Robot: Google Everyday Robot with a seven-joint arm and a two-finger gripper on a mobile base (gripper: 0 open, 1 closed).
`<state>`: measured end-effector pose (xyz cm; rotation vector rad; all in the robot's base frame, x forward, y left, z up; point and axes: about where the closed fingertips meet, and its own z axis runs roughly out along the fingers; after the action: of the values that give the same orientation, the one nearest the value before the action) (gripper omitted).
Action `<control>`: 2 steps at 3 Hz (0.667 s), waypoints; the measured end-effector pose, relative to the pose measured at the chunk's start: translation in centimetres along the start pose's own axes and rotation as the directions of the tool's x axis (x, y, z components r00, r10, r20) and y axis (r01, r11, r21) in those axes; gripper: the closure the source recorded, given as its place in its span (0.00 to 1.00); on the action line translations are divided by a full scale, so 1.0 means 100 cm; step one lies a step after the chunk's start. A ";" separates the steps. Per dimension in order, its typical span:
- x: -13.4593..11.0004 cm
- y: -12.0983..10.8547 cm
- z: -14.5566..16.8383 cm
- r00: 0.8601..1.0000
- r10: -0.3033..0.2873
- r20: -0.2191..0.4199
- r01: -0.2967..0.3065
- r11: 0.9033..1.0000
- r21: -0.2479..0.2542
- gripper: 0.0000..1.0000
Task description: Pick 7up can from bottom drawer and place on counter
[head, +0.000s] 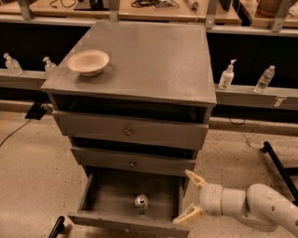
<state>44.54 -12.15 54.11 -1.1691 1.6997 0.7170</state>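
The 7up can stands upright in the open bottom drawer, near the front, its silver top showing. The drawer is pulled out below two shut grey drawers. The grey counter is the cabinet's broad top. My gripper is at the drawer's right front corner, to the right of the can and apart from it. Its two tan fingers are spread wide and hold nothing. The white arm reaches in from the lower right.
A beige bowl sits on the counter's left side. Clear bottles stand on ledges behind the cabinet on both sides. A black bar lies on the floor at right. Wooden tabletops run along the back.
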 end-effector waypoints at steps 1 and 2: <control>0.065 0.046 0.065 0.996 0.045 0.075 -0.038 0.995 -0.088 0.00; 0.065 0.046 0.065 0.996 0.045 0.075 -0.038 0.995 -0.088 0.00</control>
<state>41.86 -7.43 45.40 -1.1538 1.6470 0.8577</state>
